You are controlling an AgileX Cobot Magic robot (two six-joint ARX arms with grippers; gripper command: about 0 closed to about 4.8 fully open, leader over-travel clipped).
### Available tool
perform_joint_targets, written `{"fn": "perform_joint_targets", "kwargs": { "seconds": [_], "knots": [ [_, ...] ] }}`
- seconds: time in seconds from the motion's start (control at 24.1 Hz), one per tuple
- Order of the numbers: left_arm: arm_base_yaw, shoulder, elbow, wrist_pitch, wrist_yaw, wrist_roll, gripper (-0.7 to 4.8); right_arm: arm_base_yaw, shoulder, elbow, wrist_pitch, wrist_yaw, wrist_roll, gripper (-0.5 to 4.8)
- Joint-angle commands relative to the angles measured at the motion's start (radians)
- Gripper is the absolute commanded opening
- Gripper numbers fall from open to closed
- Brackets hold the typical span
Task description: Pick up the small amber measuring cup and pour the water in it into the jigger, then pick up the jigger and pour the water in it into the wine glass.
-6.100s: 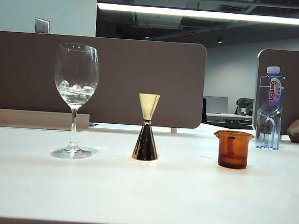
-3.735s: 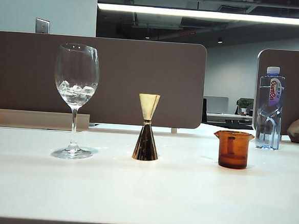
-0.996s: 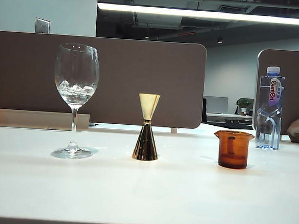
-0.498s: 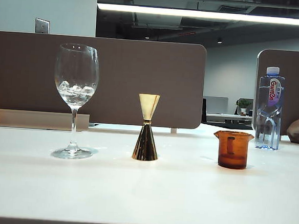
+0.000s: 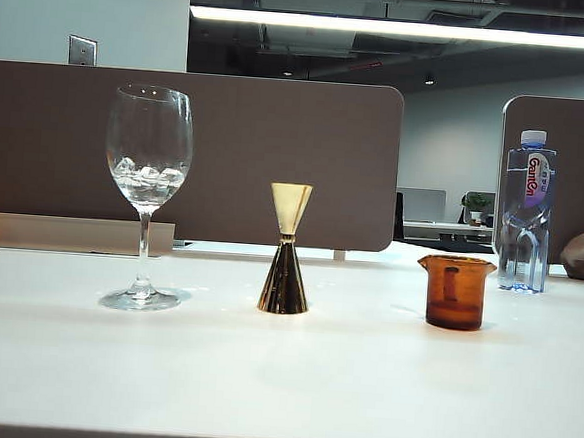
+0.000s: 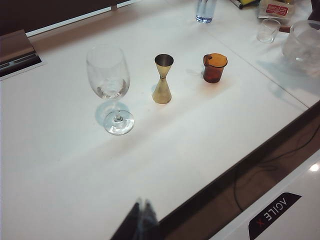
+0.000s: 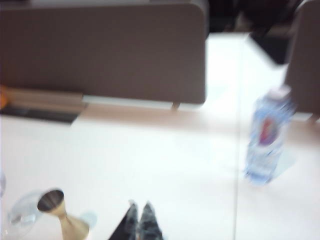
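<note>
With nothing yet poured, the small amber measuring cup [image 5: 455,291] waits untouched at three o'clock of the jigger [image 5: 287,250], wine glass [image 5: 146,194] at nine, while left gripper [image 6: 141,216] and right gripper [image 7: 140,218] hang clenched and empty, well apart from them.

A clear water bottle [image 5: 526,210] with a white cap stands far right on the white worktop [image 5: 281,379]. Brown divider panels [image 5: 276,158] run along the far edge. A small clear cup [image 6: 269,30] sits beyond the bottle, well right.

Right wrist view is blurred, cropping the jigger [image 7: 62,216] and right tool [image 7: 139,220].
</note>
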Motion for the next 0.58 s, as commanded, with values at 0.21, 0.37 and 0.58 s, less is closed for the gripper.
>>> {"fn": "perform_joint_targets", "kwargs": {
  "seconds": [0.21, 0.37, 0.58],
  "knots": [
    [0.002, 0.000, 0.004, -0.004, 0.000, -0.003, -0.02, 0.015, 0.287, -0.150, 0.281, -0.041, 0.009, 0.22],
    [0.002, 0.000, 0.004, -0.004, 0.000, -0.003, -0.02, 0.063, 0.290, -0.474, 0.681, 0.020, 0.072, 0.22],
    [0.002, 0.000, 0.004, -0.004, -0.002, -0.003, -0.02, 0.143, 0.308, -0.771, 1.064, 0.091, 0.139, 0.54]
  ]
}}
